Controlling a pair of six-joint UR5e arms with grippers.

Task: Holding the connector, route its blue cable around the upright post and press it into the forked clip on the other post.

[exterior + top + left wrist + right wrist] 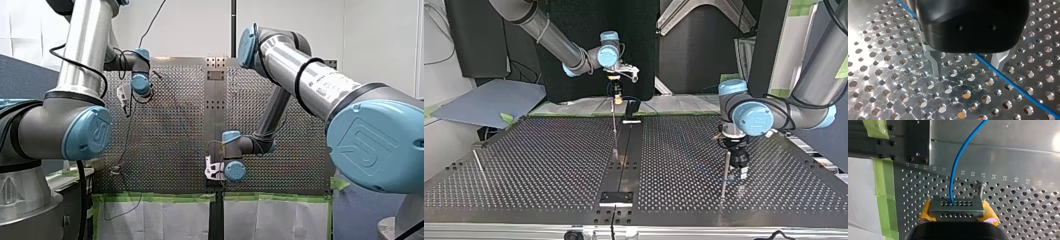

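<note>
We're pinching the connector [956, 206] in the right gripper [957, 211], blue cable [955, 172] leaving at its 12 o'clock, left gripper [968, 68] straddling it open, prob. as guide.

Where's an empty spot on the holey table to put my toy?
The wide bare patch at the top view's left, between the thin rod and the centre strip. It's crowded around my left gripper and its post.

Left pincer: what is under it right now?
The blue cable runs slantwise over the perforated table, between the open fingers of my left pincer, close to one of them. The pincer's black body hides the cable's stretch beneath it.
</note>
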